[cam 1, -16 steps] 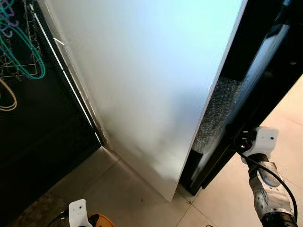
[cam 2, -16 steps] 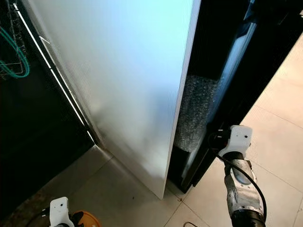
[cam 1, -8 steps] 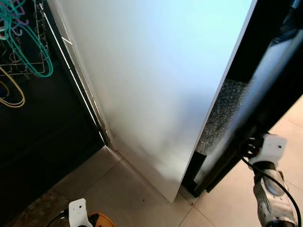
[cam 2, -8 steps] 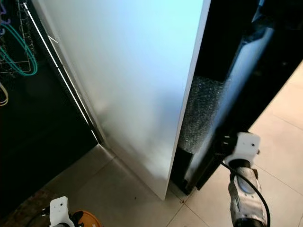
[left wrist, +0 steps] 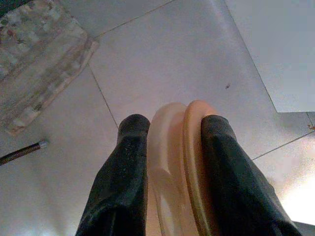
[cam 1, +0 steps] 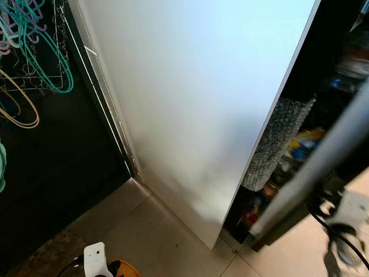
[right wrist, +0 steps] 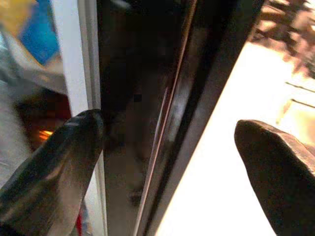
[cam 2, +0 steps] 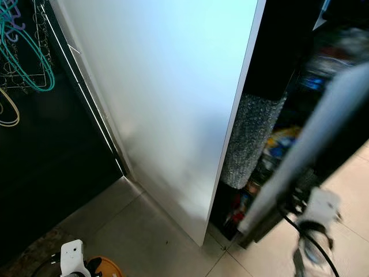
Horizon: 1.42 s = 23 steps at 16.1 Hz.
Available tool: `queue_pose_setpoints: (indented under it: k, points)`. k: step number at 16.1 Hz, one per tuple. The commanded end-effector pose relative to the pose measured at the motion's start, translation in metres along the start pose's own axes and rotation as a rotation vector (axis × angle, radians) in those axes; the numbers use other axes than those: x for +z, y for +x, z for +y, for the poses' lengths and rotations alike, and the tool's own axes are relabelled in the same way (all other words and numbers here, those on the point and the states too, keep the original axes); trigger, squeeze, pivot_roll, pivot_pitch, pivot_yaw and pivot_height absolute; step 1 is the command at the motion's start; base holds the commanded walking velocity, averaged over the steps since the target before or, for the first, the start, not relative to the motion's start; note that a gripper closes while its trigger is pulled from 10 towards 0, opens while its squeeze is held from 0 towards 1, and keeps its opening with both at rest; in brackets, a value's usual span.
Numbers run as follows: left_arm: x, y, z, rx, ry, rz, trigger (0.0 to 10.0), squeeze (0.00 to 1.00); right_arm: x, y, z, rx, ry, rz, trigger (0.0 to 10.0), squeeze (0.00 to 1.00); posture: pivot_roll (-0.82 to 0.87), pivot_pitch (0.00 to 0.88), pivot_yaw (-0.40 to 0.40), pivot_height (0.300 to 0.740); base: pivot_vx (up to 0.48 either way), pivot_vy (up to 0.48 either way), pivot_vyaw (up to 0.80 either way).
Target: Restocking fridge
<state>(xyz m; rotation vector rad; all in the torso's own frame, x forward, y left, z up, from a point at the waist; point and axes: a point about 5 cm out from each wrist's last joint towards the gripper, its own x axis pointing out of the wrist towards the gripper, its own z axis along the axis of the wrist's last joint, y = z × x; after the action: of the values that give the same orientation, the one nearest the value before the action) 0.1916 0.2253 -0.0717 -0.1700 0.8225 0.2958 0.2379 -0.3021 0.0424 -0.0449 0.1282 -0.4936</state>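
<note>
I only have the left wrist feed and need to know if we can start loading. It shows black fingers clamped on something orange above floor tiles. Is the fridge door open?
Observer: Only ajar. The dark fridge door stands part-way open, with colourful packages showing on the shelves behind it.
Operator: My left gripper holds the orange object. What is the right one doing?
Observer: The right gripper is open, with its fingers on either side of the door's edge.
Operator: Anything on the left of the fridge?
Observer: Clothes hangers hang on a wire rack beside the fridge's white side panel.
</note>
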Motion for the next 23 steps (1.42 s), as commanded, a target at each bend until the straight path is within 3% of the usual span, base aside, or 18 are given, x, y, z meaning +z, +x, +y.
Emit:
queue_pose_setpoints:
  k: [1,4,6,9,12,13,15,16,20,23]
  points:
    - [-0.013,-0.003,0.001,-0.001,0.019,0.051,10.0,0.0,-0.029,-0.015,-0.027,-0.122,-0.01,0.136,10.0,0.0,-0.07,0.093,0.008,0.74,0.0,0.0,0.0]
    - [-0.012,-0.002,0.0,-0.003,0.019,0.049,10.0,0.0,-0.05,-0.026,-0.041,-0.203,-0.017,0.225,10.0,0.0,-0.07,0.091,0.007,0.74,0.0,0.0,0.0]
    - [-0.011,-0.002,-0.001,-0.004,0.02,0.047,10.0,0.0,-0.065,-0.035,-0.041,-0.191,0.002,0.304,10.0,0.0,-0.07,0.088,0.007,0.74,0.0,0.0,0.0]
    - [-0.01,-0.002,-0.001,-0.006,0.02,0.05,10.0,0.0,-0.088,-0.044,-0.019,-0.039,0.029,0.445,10.0,0.0,-0.07,0.089,0.01,0.74,0.0,0.0,0.0]
    - [-0.01,-0.001,-0.002,-0.012,0.027,0.056,10.0,0.0,-0.119,-0.067,0.012,0.178,-0.088,0.676,10.0,0.0,-0.08,0.093,0.009,0.74,0.0,0.0,0.0]
    - [-0.01,-0.001,-0.002,-0.013,0.027,0.057,10.0,0.0,-0.121,-0.068,0.013,0.191,-0.096,0.689,10.0,0.0,-0.07,0.093,0.008,0.74,0.0,0.0,0.0]
    - [-0.011,-0.002,-0.001,-0.015,0.029,0.062,10.0,0.0,-0.131,-0.083,0.028,0.353,-0.199,0.757,10.0,0.0,-0.07,0.095,0.007,0.74,0.0,0.0,0.0]
    - [-0.012,-0.002,0.0,-0.011,0.027,0.066,10.0,0.0,-0.133,-0.087,0.036,0.397,-0.19,0.765,10.0,0.0,-0.05,0.103,0.007,0.74,0.0,0.0,0.0]
    - [-0.018,-0.004,0.002,-0.01,0.043,0.08,10.0,0.0,-0.137,-0.097,0.061,0.488,-0.182,0.788,10.0,0.0,-0.05,0.112,0.006,0.74,0.0,0.0,0.0]
    - [-0.019,-0.004,0.002,-0.01,0.049,0.085,10.0,0.0,-0.14,-0.099,0.061,0.415,-0.114,0.81,10.0,0.0,-0.05,0.113,0.005,0.74,0.0,-0.306,0.0]
